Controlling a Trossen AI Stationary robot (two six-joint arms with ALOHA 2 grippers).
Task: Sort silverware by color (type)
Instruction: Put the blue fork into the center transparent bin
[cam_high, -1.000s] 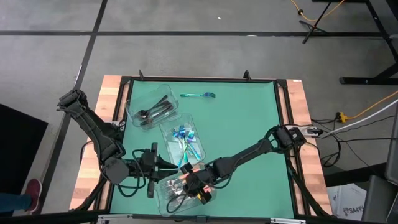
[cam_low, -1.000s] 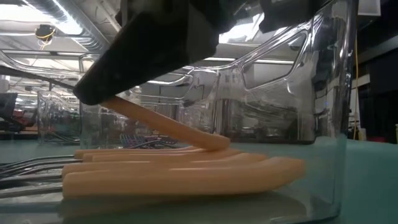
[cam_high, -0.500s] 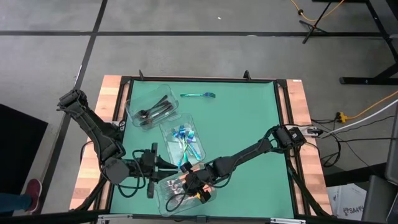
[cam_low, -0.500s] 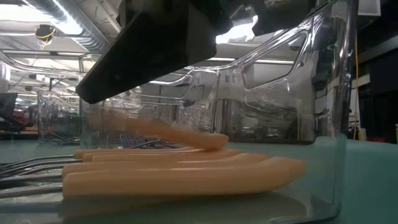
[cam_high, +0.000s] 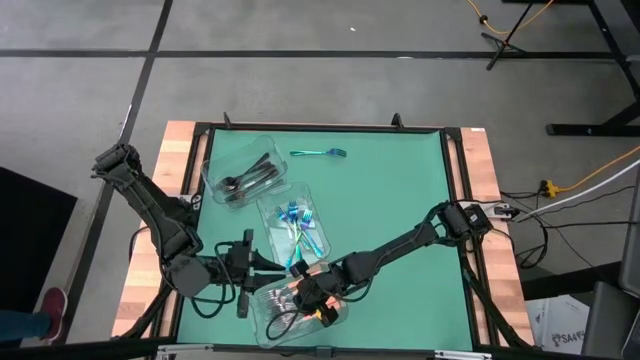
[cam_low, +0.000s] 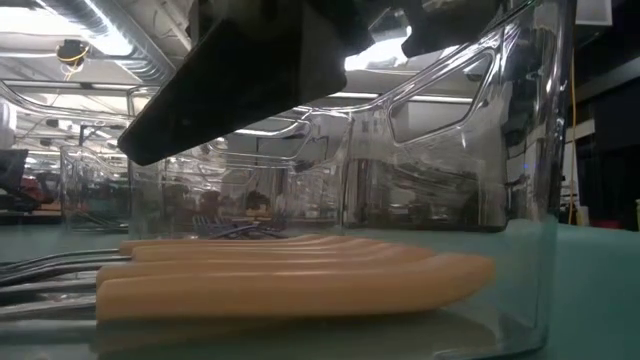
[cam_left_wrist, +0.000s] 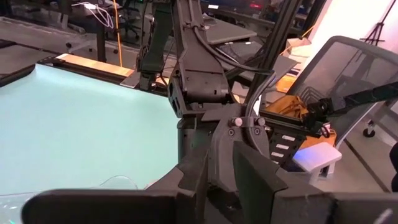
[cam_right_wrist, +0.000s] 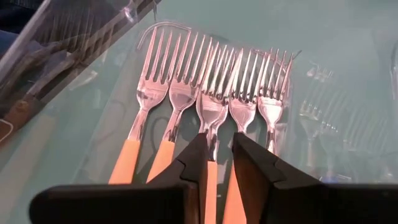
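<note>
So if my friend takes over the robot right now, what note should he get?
Right claw: open, empty, low over the near clear plastic container, just above the silver forks with orange handles lying side by side inside.
Left claw: waiting beside that container, holding nothing.
Done: the all-black utensils sit in the far clear container; the iridescent blue-teal pieces sit in the middle one.
Left: one iridescent teal fork lies loose on the green mat near the far edge. It probably belongs in the middle container.

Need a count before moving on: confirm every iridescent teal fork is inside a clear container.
No: one iridescent teal fork lies alone on the green mat, outside the containers.
</note>
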